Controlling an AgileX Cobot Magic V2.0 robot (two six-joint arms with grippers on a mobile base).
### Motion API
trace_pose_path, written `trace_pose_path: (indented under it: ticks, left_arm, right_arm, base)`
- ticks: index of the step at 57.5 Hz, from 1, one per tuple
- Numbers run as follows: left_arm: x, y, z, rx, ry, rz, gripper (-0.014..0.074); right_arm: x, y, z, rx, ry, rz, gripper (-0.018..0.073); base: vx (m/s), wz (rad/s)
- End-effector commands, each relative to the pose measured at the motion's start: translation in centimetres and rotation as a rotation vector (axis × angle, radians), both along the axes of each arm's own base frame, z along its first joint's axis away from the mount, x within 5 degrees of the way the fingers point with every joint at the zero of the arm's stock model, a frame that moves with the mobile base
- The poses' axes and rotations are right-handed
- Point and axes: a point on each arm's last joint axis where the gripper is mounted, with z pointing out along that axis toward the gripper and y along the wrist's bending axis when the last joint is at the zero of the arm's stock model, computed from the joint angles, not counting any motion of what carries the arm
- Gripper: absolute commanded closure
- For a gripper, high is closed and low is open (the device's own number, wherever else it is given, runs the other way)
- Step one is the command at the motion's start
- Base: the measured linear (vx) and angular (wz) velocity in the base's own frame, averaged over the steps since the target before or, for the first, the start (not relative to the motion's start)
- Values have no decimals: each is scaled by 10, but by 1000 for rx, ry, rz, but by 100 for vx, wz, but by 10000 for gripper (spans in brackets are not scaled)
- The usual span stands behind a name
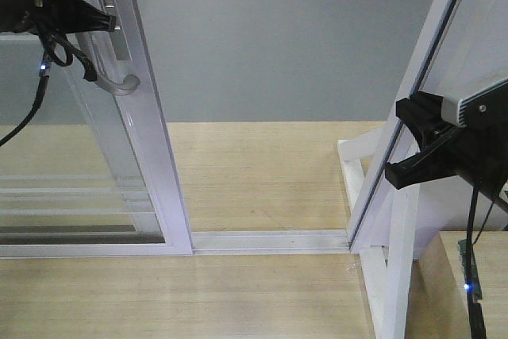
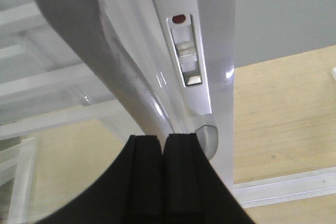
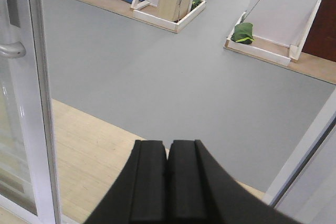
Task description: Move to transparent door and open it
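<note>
Standing slid left in frame: transparent door (image 1: 119, 156), pale wood floor (image 1: 254, 172) and grey floor (image 1: 270, 45) showing beyond; left pincer (image 2: 163, 145) and right pincer (image 3: 168, 153) both pressing closed, empty.

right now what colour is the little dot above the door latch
Red dot above the latch, clearest in the left wrist view.

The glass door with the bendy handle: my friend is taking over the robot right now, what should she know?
Left gripper: shut, empty, fingertips right against the curved grey handle of the transparent door.
Right gripper: shut, empty, hanging in the opening, touching nothing.
Done: robot is at the door; the door stands at the left with a wide gap along the floor track to the white frame on the right.
Left: check the gap is wide enough, then pull the left gripper away.
</note>
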Motion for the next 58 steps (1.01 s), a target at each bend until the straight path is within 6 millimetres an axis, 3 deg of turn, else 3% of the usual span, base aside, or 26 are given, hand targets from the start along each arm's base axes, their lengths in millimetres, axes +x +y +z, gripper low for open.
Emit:
trace_pose_path:
  ticks: [1,9,15,38,50,58]
  left_arm:
    - [-27,3,43,5,-144,-45,598]
    - [-72,10,49,3,-205,-95,598]
    - [-119,17,48,-23,-268,-134,598]
    - [-273,51,-14,-157,-336,-103,598]
    - [-323,63,-40,-232,-336,-75,598]
    - [-336,61,-44,-331,-369,-95,598]
  right_arm:
    - [-1,1,20,36,-106,19,566]
    - [-13,-5,29,59,-97,-19,564]
    - [-31,-13,40,70,-112,-56,564]
    - [-116,-49,61,132,-161,-208,564]
    - [-142,-57,56,17,-175,-198,564]
    - [-144,-56,56,-10,-191,-178,564]
  base:
    - [0,0]
    - [0,0]
    - [0,0]
    - [0,0]
    - [0,0]
    - [0,0]
